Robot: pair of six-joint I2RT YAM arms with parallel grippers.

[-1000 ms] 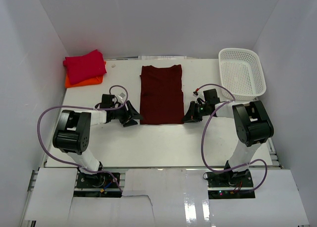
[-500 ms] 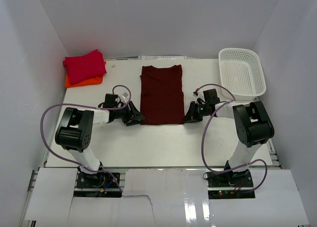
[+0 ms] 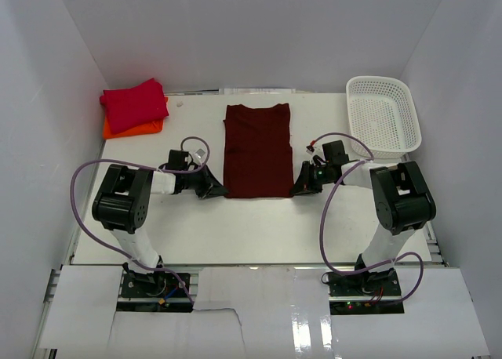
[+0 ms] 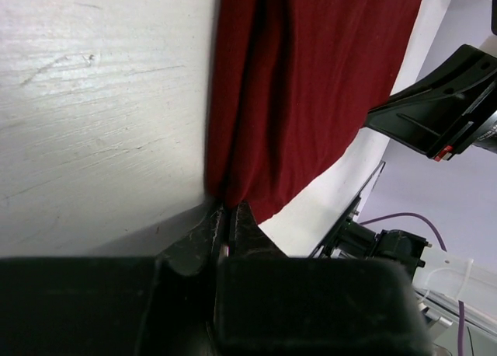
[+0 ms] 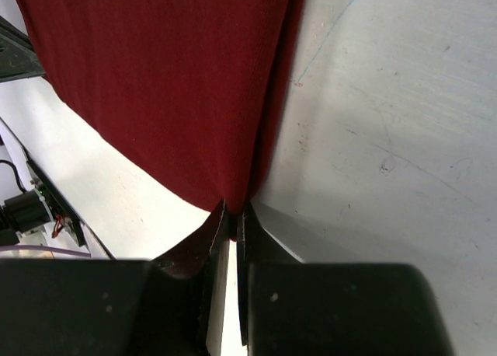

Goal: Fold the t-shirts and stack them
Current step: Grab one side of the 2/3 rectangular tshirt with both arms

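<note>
Since the earlier frame the left claw (image 3: 216, 190) has moved in from the left to the near left corner of the dark maroon t-shirt (image 3: 257, 150). Its jaws stood wide apart then and are now pressed together on that corner. In the left wrist view the two fingertips (image 4: 242, 220) meet with only a thin line between them, and the folded edge of the cloth runs down into them. The right claw (image 3: 299, 188) has stayed at the near right corner of the same shirt, closed on the cloth. The right wrist view shows the pointed corner of the fabric going in between its fingertips (image 5: 216, 220). The maroon shirt lies flat in the middle of the desk (image 3: 259, 226) as a long rectangle, with its collar end away from the arms. At the far left corner of the desk the crimson t-shirt (image 3: 133, 104) lies folded on top of the orange t-shirt (image 3: 145, 128), of which only an edge shows. The white mesh basket (image 3: 380, 80) stands at the far right, well apart from the shirts.
</note>
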